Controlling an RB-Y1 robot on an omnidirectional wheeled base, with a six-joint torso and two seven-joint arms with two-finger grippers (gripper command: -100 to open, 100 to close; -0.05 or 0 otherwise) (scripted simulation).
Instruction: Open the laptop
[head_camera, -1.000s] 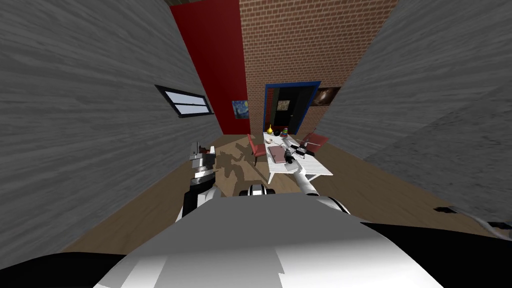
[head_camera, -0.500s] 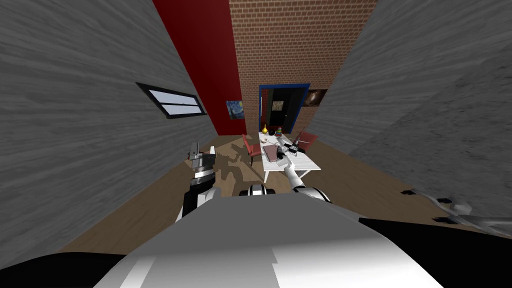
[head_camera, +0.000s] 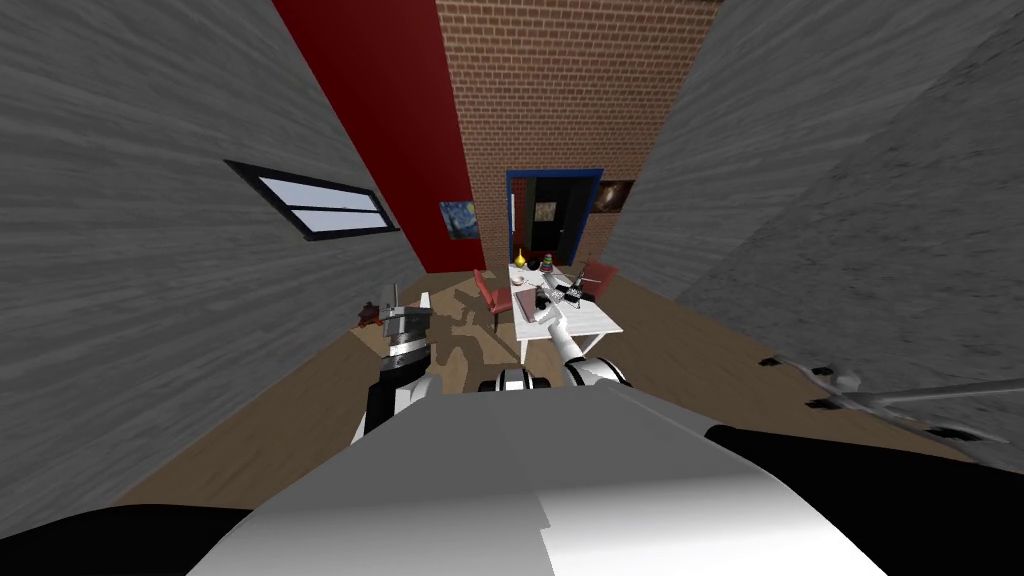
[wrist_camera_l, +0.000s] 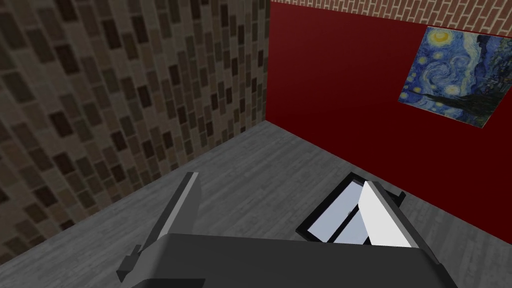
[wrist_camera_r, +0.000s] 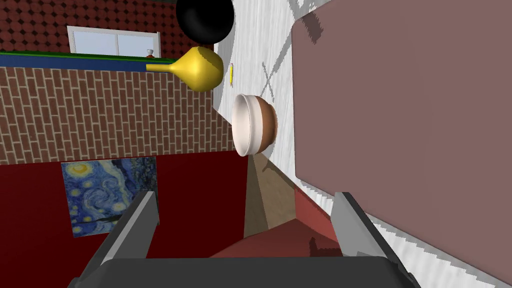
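Observation:
The laptop (wrist_camera_r: 400, 110) is a flat mauve slab, lid down, on the white table (head_camera: 592, 320); the head view shows the laptop (head_camera: 526, 303) near the table's left edge. My right gripper (wrist_camera_r: 245, 220) is open just off the laptop's edge, one finger (wrist_camera_r: 356, 227) at its corner, over a red chair seat (wrist_camera_r: 285, 242). In the head view my right gripper (head_camera: 541, 298) reaches over the table beside the laptop. My left gripper (head_camera: 405, 300) is raised at my left, and in its wrist view the left gripper (wrist_camera_l: 282, 210) is open and holds nothing.
A brown and white bowl (wrist_camera_r: 255, 125), a yellow vase (wrist_camera_r: 200, 68) and a black round thing (wrist_camera_r: 205, 17) stand beyond the laptop. Red chairs (head_camera: 492, 293) flank the table. A blue-framed doorway (head_camera: 550, 215) lies behind. A thin grey frame (head_camera: 880, 400) lies at the right.
The whole head view has shifted left and the table looks smaller: my own move. My right arm now points more straight ahead at the table. Both grippers stay open.

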